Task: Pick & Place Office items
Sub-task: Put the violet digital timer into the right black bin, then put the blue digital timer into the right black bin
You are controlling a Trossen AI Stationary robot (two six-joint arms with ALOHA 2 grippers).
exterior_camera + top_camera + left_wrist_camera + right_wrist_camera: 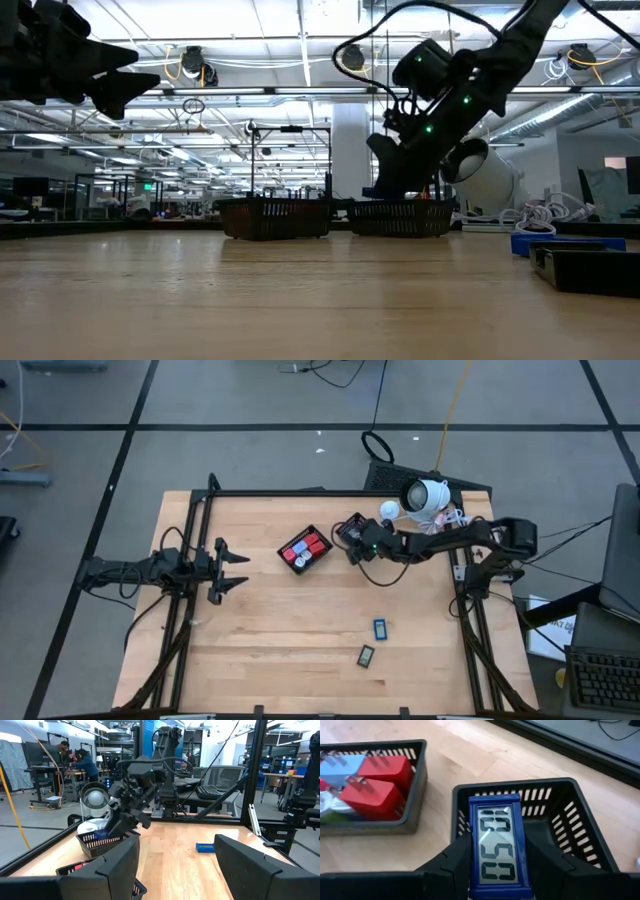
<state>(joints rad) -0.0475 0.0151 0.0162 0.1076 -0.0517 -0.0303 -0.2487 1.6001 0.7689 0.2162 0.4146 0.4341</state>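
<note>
My right gripper (496, 851) is shut on a blue-framed rectangle with a grey digit display (495, 835). It hangs over the open top of a black mesh basket (560, 835) near the table's far middle (350, 530). A second mesh basket (305, 550) beside it holds red blocks (380, 782), a pale blue block (342, 765) and a white bit. Two more rectangles, one blue and one black, lie flat on the table, nearer the near edge. My left gripper (232, 570) is open, raised above the table's left side, and touches nothing. My right gripper pinches the blue-framed rectangle by its two long side edges (472, 865), one finger (455, 860) on each side. The fingers come from above, slanting down toward the basket. The rectangle is lifted clear above the basket's opening, its display facing the wrist camera.
A white dome-shaped device (425, 495) and cables sit at the table's far right corner. Black frame rails (185, 610) (470, 610) run along both sides of the table. Bare wood (290, 630) stretches across the middle and near part. People work at benches far behind the table (82, 760).
</note>
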